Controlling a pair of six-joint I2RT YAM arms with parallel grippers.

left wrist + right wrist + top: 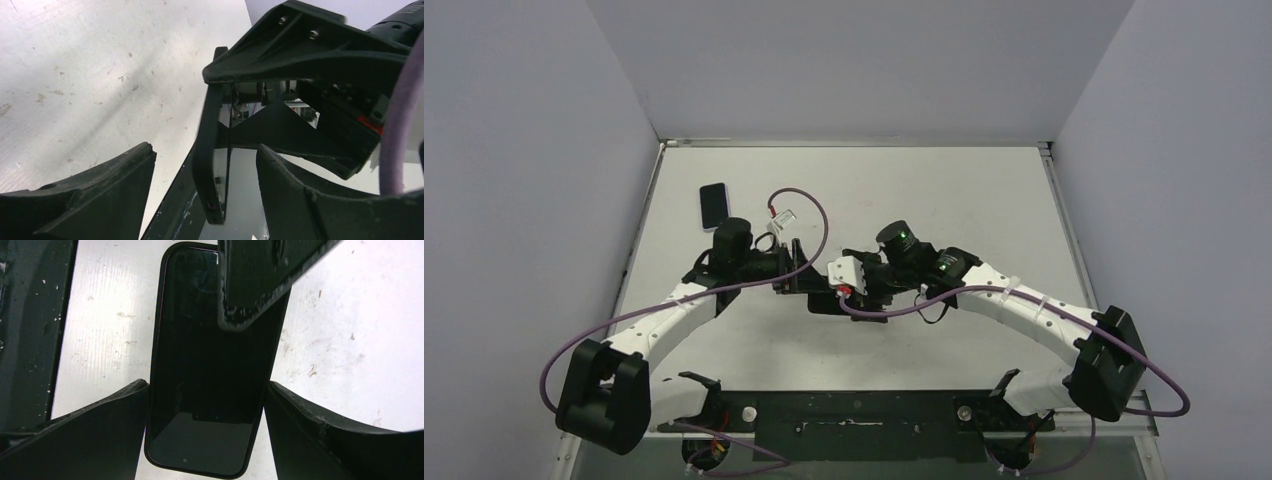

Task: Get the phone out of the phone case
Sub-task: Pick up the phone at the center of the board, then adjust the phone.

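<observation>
Both arms meet near the middle of the table (944,190). Right gripper (206,385): jaws set about the phone case (200,340) across its width, one finger against each long edge near its near end; it reads as a clamped hold. The case face is black and glossy with a thin raised rim; cannot tell whether a phone sits inside it. Left gripper (204,150): jaws parted wide. In the left wrist view the case shows edge-on in the gap, nearer the right-hand finger, and clear space shows between it and both fingers. In the right wrist view one left fingertip (250,285) lies across the far right corner of the case face; contact cannot be confirmed. In the top view the case is mostly hidden under the two wrists. A separate dark phone-shaped slab (715,204) lies flat at the far left of the table, well apart from both grippers. A purple cable (814,215) loops above the left wrist.
</observation>
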